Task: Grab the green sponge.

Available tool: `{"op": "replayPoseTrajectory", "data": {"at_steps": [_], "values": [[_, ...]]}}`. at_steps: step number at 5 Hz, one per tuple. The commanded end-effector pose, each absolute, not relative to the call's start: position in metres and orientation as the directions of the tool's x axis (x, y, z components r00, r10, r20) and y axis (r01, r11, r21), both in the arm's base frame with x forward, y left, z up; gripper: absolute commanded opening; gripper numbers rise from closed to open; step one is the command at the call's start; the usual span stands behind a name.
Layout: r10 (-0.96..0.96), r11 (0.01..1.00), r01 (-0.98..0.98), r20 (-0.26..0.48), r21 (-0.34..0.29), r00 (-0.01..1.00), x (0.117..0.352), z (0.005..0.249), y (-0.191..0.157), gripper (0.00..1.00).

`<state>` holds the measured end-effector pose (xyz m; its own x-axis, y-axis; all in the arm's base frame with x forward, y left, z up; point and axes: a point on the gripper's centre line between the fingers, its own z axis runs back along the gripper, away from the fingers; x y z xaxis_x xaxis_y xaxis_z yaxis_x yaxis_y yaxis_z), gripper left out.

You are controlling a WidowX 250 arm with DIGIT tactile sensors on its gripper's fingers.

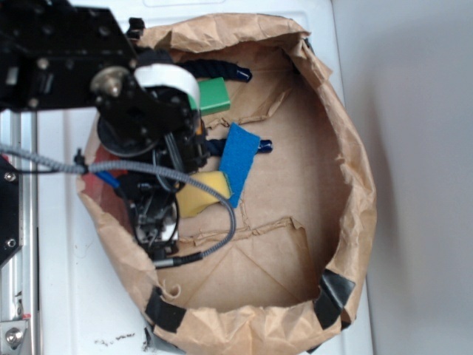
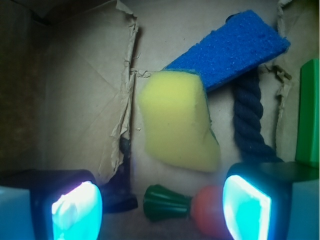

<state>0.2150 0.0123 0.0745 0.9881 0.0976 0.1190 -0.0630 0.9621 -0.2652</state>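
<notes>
Straight ahead of the gripper (image 2: 160,210) in the wrist view, the green sponge (image 2: 177,122) is lying yellow-side-up on the paper bag (image 1: 325,185) floor, unheld, being straddled by jaws spread wide.

Exterior view: camera mounted overhead, facing straight down from a fair height, taking in the whole brown paper bag (image 1: 347,185) opened out as a shallow tray, with the arm entering from the left of frame. Wrist view: camera sits just behind the gripper (image 2: 160,210), close to the bag floor, looking forward at a low angle with both fingertips (image 2: 77,212) framing the bottom edge. Shared ground: the green sponge (image 1: 201,194) (image 2: 180,122) showing its yellow foam, the blue sponge (image 1: 238,161) (image 2: 232,47) lying partly under its edge, and the green block (image 1: 214,95) (image 2: 309,112).
</notes>
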Motion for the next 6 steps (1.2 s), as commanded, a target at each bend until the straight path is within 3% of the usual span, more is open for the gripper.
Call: {"op": "replayPoseTrajectory", "data": {"at_steps": [1,5,6], "values": [[0.103,0.970,-0.061,0.167,-0.237,0.981,0.234,0.082,0.004,1.00],[0.139,0.981,-0.102,0.235,-0.163,0.962,0.252,0.053,0.001,1.00],[0.148,0.983,-0.112,0.279,-0.143,0.949,0.250,0.040,-0.003,0.00]]}}
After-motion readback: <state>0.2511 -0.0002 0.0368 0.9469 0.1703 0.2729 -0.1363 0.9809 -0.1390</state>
